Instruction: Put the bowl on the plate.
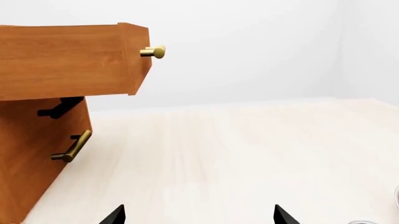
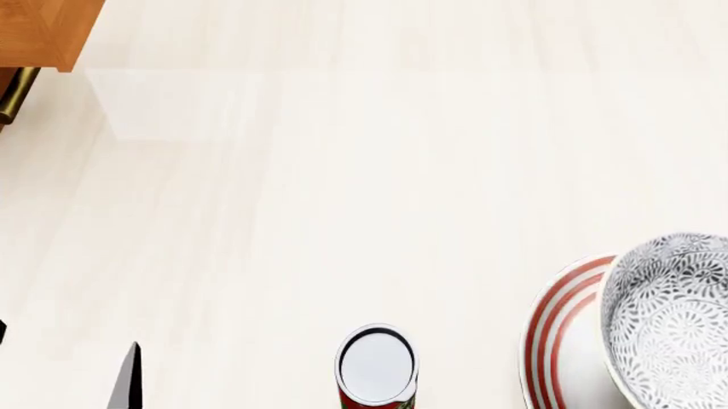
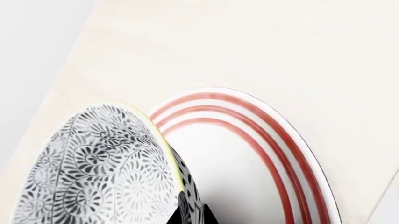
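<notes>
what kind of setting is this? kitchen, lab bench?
Likely a simulated kitchen or dining tabletop, nothing lab-like. Cues: a pale wood table holding tableware, a red-ringed plate and floral-patterned bowl, plus a can, and a wooden cabinet with brass handles at one side.

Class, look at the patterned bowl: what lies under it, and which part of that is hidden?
Under the tilted bowl lies the red-ringed plate. Its rim and some white centre show beside the bowl; the part beneath the bowl is covered, so any contact cannot be seen.
</notes>
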Motion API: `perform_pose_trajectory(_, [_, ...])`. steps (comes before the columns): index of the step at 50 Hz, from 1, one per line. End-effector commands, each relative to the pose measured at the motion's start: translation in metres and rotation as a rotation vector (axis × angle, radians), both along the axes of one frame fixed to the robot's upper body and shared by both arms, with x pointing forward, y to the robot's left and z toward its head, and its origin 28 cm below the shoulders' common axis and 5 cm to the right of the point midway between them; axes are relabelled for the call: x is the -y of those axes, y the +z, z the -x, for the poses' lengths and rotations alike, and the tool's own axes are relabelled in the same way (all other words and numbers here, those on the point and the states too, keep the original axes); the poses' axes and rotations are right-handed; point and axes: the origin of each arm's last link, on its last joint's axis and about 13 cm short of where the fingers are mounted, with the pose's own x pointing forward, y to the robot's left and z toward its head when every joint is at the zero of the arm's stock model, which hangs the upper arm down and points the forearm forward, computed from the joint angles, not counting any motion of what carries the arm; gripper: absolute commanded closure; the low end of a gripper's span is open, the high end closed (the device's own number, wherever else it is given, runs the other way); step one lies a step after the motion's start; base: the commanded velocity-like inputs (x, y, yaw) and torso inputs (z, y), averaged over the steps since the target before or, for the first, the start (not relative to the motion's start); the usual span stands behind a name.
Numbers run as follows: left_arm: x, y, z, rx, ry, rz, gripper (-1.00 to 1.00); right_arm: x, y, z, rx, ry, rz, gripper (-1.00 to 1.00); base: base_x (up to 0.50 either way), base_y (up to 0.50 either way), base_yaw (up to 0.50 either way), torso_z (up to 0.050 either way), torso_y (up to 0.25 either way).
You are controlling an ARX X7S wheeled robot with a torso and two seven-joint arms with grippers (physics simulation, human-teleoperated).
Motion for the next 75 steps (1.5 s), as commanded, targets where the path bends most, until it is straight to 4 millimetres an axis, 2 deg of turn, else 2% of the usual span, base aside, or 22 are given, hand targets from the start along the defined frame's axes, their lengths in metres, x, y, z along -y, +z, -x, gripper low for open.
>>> perform_pose_trajectory(1, [-0.001, 0.001, -0.003, 0.019, -0.002, 0.020, -1.00, 0.003, -0.005, 0.000, 0.037, -0.021, -0.018, 1.00, 0.00, 0.00, 0.00, 0.000, 0.000])
perform_pose_trajectory(47, [-0.002, 0.002, -0.002, 0.025, 0.001, 0.018, -1.00, 0.003, -0.015, 0.001, 0.028, -0.012, -0.021, 1.00, 0.00, 0.00, 0.00, 0.000, 0.000])
perform_pose_trajectory(48, [-0.002, 0.002, -0.002, 0.025, 0.001, 0.018, -1.00, 0.003, -0.015, 0.001, 0.028, -0.011, -0.022, -1.00, 0.00, 0.00, 0.00, 0.000, 0.000])
perform_pose_trajectory(75, [-0.001, 0.003, -0.001, 0.023, -0.004, 0.022, -1.00, 0.003, -0.008, 0.003, 0.037, 0.000, -0.018, -1.00, 0.00, 0.00, 0.00, 0.000, 0.000])
